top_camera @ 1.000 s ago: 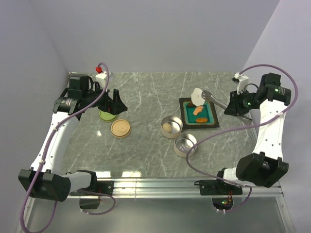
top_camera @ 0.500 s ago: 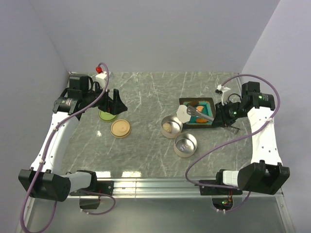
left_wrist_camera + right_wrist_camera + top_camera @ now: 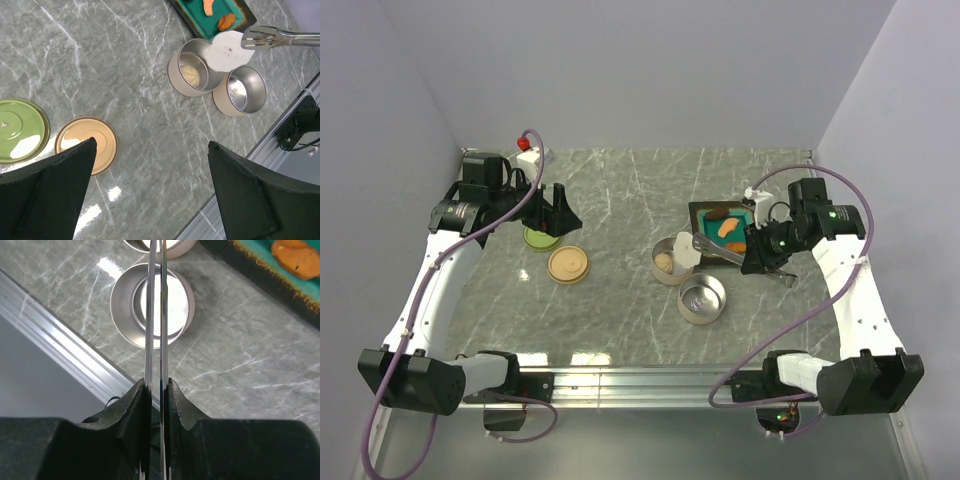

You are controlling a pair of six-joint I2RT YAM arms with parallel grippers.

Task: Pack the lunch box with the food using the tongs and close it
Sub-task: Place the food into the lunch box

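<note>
My right gripper (image 3: pixel 754 257) (image 3: pixel 155 389) is shut on the silver tongs (image 3: pixel 716 248) (image 3: pixel 280 37) (image 3: pixel 155 315). The tongs pinch the white fried egg (image 3: pixel 686 250) (image 3: pixel 228 45) in the air, over the right rim of a lunch box tin (image 3: pixel 670 263) (image 3: pixel 192 75) that holds one pale food piece. A second tin (image 3: pixel 701 298) (image 3: pixel 152 305), with nothing in it, stands just nearer. Orange (image 3: pixel 730 228) (image 3: pixel 297 257) and brown (image 3: pixel 717 212) pieces lie on the teal tray (image 3: pixel 748 222). My left gripper (image 3: pixel 556 212) (image 3: pixel 150 192) hangs open at the far left.
A green lid (image 3: pixel 540 239) (image 3: pixel 20 129) and a tan lid (image 3: pixel 568 265) (image 3: pixel 86 145) lie flat on the marble table below my left gripper. A metal rail (image 3: pixel 650 378) runs along the table's near edge.
My right arm has swung the tongs and the egg left and nearer, from above the teal tray to above the tins. The left arm has not moved.
</note>
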